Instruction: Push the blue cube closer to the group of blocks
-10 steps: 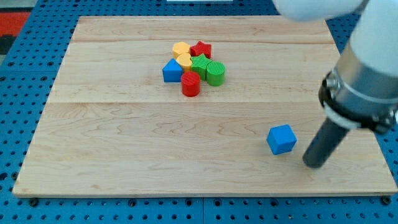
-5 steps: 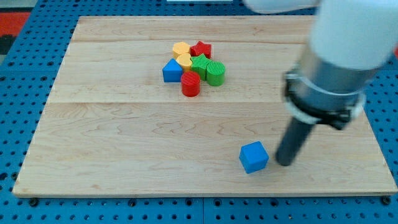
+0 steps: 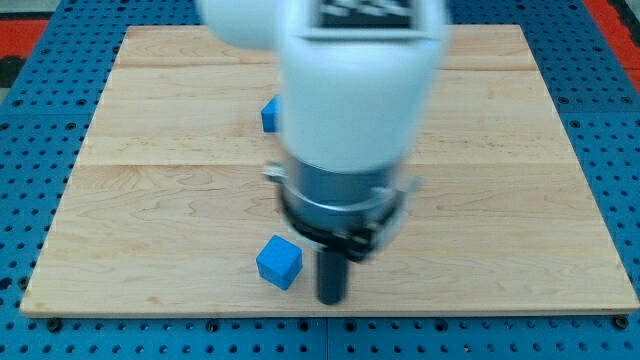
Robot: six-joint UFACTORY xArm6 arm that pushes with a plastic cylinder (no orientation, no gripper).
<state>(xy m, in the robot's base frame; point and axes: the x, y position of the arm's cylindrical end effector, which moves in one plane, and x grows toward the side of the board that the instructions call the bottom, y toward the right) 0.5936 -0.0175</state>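
Camera view. We see a wooden board [image 3: 150,200] lying on a blue pegboard [image 3: 30,150] that shows on all sides of it. Our arm [image 3: 350,110] fills the centre of the frame: a broad white body above, a grey collar with a dark ring below it, and the dark rod coming out of the ring and pointing down toward the bottom of the frame.

My tip [image 3: 331,299] rests on the board in the lower centre of the frame, close to the board's bottom edge. We carry no gripper, so there is nothing to open or close and nothing is held; the rod ends plain.

The blue cube [image 3: 279,262] sits in the lower centre of the frame, just to the left of the tip and slightly above it. A narrow strip of wood appears between the cube's right edge and the rod, but we cannot tell for certain whether the two touch. The cube stands rotated, with one corner pointing toward the bottom of the frame.

In the upper centre of the frame, a second blue block [image 3: 269,114] shows at the left edge of the arm's white body. Only part of it is visible, and its shape cannot be made out. It lies well apart from the blue cube. The arm covers the board to the right of this block, so whatever lies there is hidden.
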